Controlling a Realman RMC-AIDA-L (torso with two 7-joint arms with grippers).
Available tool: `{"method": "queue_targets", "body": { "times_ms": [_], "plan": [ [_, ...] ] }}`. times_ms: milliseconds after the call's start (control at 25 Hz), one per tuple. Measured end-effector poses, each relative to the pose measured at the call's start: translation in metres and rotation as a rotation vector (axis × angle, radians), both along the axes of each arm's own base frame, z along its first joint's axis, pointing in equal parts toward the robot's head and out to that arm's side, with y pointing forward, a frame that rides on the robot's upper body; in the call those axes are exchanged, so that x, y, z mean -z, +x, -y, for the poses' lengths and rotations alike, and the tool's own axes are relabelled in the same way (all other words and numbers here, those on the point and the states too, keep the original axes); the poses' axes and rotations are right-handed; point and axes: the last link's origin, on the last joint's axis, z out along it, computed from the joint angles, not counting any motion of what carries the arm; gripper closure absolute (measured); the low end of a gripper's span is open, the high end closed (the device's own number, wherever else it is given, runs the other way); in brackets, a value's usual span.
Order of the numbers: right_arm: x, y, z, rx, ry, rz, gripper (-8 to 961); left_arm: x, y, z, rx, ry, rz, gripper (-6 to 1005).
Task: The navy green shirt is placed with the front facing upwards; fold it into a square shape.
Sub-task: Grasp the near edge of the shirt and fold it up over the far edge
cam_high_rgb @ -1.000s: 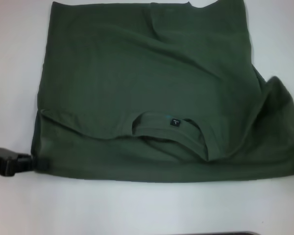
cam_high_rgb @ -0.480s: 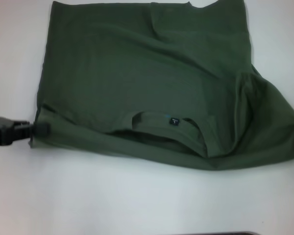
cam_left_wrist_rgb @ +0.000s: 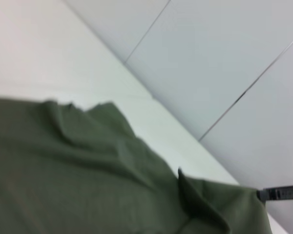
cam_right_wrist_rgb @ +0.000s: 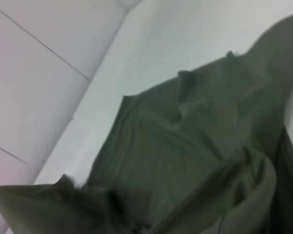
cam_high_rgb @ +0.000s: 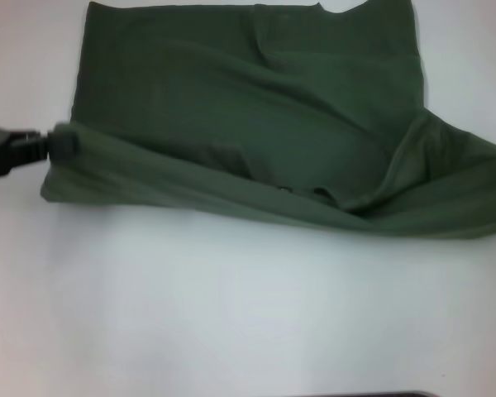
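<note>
Navy green shirt [cam_high_rgb: 256, 107] spread across the white worktop [cam_high_rgb: 231, 314], covering the upper half of the head view from 10 o'clock to 3 o'clock. Near edge raised off the worktop and rolled into a long fold running from 9 o'clock toward 3 o'clock.

Left end effector [cam_high_rgb: 56, 145] positioned at 9 o'clock in the head view, black fingers pinching the left corner of the raised fold. Remainder of the shirt extends from that grip toward 3 o'clock and 12 o'clock.

Right end effector outside the head view; right end of the fold lifted at the 3 o'clock border. In the left wrist view, a dark bar [cam_left_wrist_rgb: 281, 193] meets the far raised corner of the cloth; finger state there cannot be told.

Compared with one second ago: left end effector higher in the head view, moved from about 8 o'clock to 9 o'clock. Near edge, then flat on the worktop, now lifted and drawn toward 12 o'clock. Collar and neck label, then fully exposed, now almost wholly hidden under the fold.
</note>
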Motion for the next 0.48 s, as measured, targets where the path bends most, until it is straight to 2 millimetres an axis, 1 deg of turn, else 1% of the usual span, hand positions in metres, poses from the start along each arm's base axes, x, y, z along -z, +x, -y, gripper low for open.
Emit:
{"method": "queue_targets", "body": {
  "times_ms": [240, 480],
  "plan": [
    [-0.015, -0.012, -0.019, -0.026, 0.017, 0.013, 922, -0.013, 0.011, -0.018, 0.025, 0.063, 0.009, 958],
    [-0.023, -0.027, -0.039, -0.055, 0.016, 0.018, 922, -0.024, 0.015, -0.032, 0.017, 0.117, -0.001, 958]
  ]
}}
